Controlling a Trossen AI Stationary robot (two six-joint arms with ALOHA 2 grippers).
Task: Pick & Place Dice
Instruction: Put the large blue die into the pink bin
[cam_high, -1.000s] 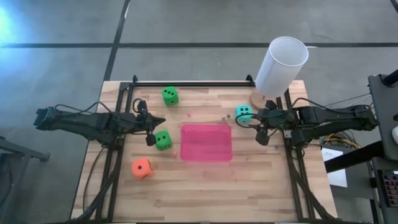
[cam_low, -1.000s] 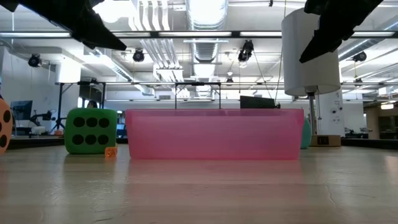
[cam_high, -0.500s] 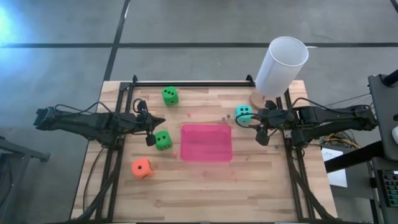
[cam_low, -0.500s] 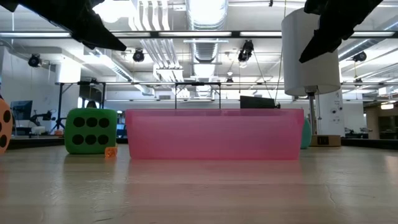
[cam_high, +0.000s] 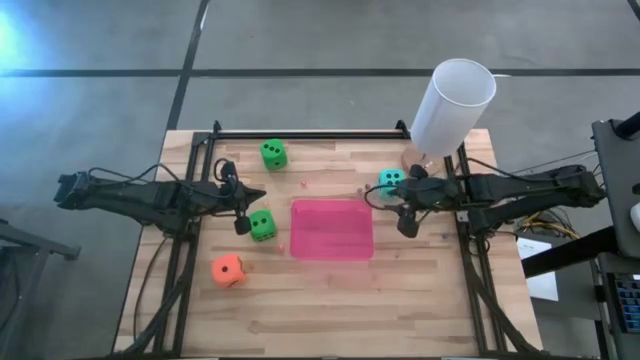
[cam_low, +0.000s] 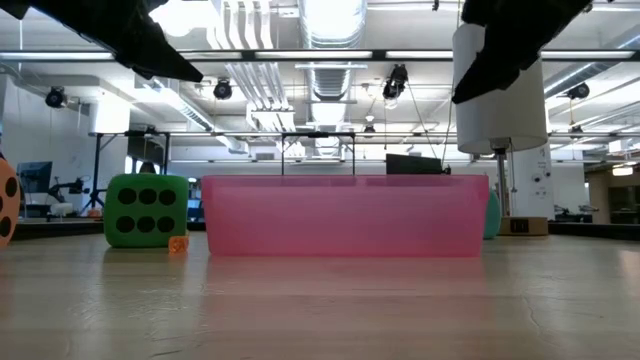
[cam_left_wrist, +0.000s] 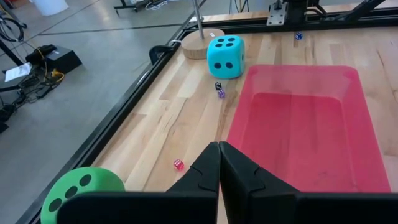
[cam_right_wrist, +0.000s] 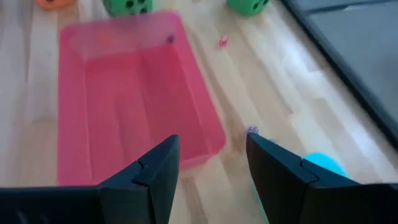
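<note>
The left gripper (cam_high: 242, 207) has its fingers pressed together, just beside a green die (cam_high: 262, 224) and near the orange die (cam_high: 227, 269). Another green die (cam_high: 273, 153) sits farther back. The right gripper (cam_high: 400, 205) is spread apart with nothing in it, beside the teal die (cam_high: 390, 181) and the pink tray (cam_high: 332, 229).

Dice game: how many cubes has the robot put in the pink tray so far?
None yet: the shallow pink plastic tray holds no cube. The open right hand hovers by the teal foam cube, holding nothing. Two green foam cubes and the orange foam cube wait.
</note>
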